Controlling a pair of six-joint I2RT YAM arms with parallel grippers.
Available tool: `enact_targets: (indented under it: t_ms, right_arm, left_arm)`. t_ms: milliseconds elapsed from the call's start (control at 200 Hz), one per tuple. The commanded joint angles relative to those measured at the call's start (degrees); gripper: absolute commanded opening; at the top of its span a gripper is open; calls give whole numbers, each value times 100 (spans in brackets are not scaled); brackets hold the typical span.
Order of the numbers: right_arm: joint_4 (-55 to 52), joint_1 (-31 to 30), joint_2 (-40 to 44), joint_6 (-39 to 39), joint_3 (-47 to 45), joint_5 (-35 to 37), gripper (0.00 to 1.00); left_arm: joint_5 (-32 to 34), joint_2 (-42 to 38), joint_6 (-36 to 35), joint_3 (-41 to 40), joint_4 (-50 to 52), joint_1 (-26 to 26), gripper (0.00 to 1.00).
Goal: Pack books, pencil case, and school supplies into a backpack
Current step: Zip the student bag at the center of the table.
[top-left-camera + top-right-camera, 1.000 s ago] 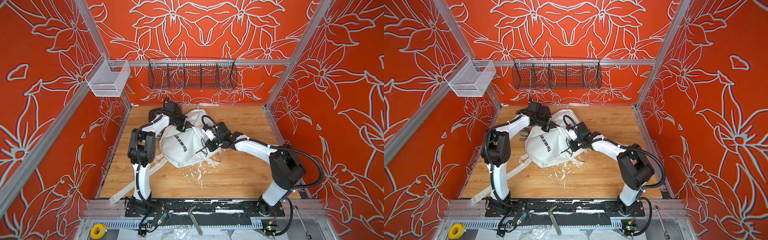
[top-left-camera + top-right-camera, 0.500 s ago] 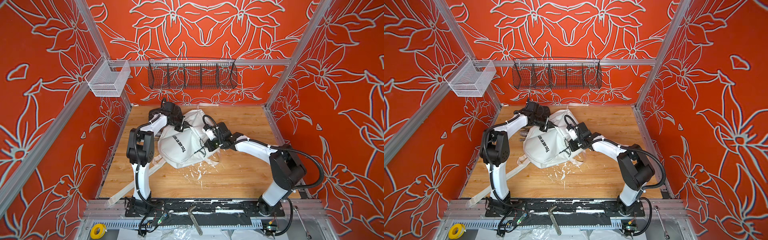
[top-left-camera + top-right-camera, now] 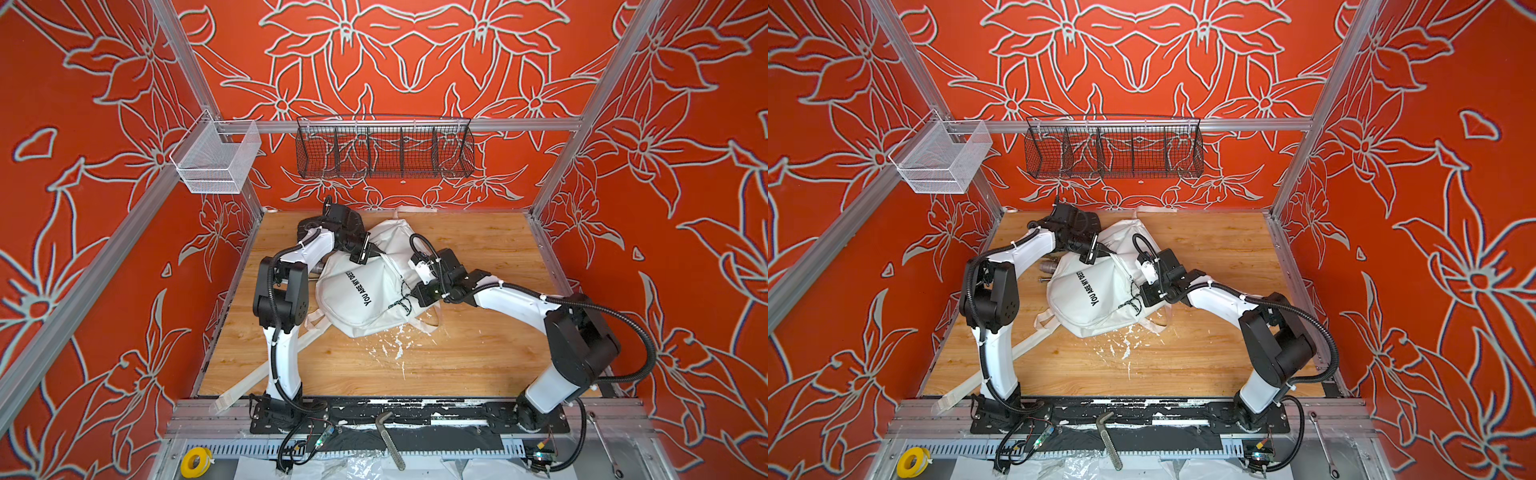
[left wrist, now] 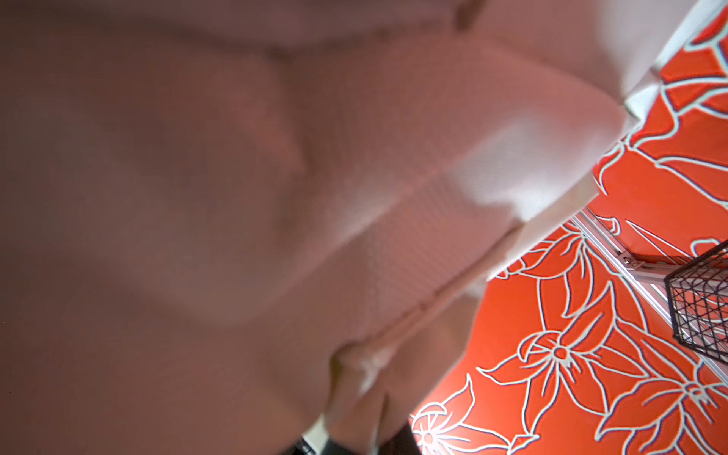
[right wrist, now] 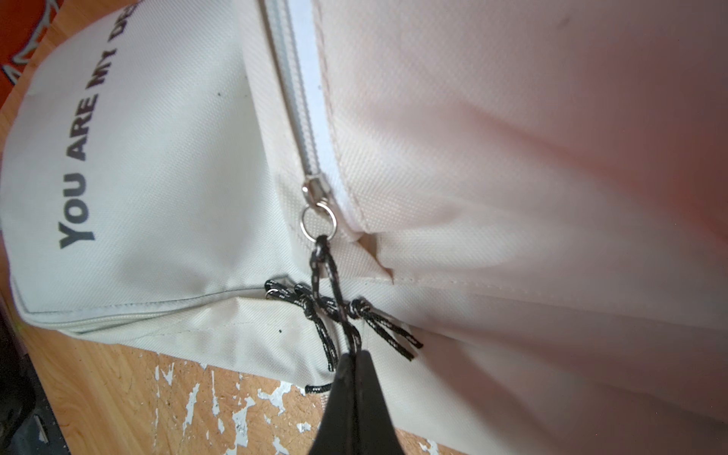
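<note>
With the backpack [image 3: 365, 299] lying mid-table, the left gripper [image 3: 365, 254] pinched on its far fabric and the right gripper [image 5: 352, 364] clamping the thin zip cord [image 5: 327, 268], a hard pull could slip the cord free.

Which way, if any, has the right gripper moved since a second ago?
Slightly to the right and toward the front: in a top view the right gripper has shifted a little that way, shut on the zip cord.

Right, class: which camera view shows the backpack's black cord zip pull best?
The right wrist view: the zip pull hangs sharp and close from its ring, pinched by the right gripper. Both top views show only a tiny dark tangle. The left wrist view shows mostly blurred fabric.
</note>
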State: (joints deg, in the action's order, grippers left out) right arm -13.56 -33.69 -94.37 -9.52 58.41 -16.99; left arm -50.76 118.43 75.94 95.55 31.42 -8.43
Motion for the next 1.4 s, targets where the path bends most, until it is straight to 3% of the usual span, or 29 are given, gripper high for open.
enact_targets:
  t_ms: [0,595,751,996,1396]
  right_arm:
    - [-2944,42,-232,-366,-768,229,0]
    - [-2848,49,-508,-934,-1383,176,0]
    - [-2941,54,-407,-937,-1161,374,0]
    - [-3190,53,-385,-818,-740,474,0]
    - [-3022,51,-367,-1613,-1669,137,0]
  left_arm:
    - [-13,-693,284,559,-1270,745,0]
    - [-257,-564,193,848,-1025,869,0]
    - [-294,-497,-206,992,-513,762,0]
    - [-359,-573,-255,340,-717,526,0]
    - [-412,78,-790,1703,393,684,0]
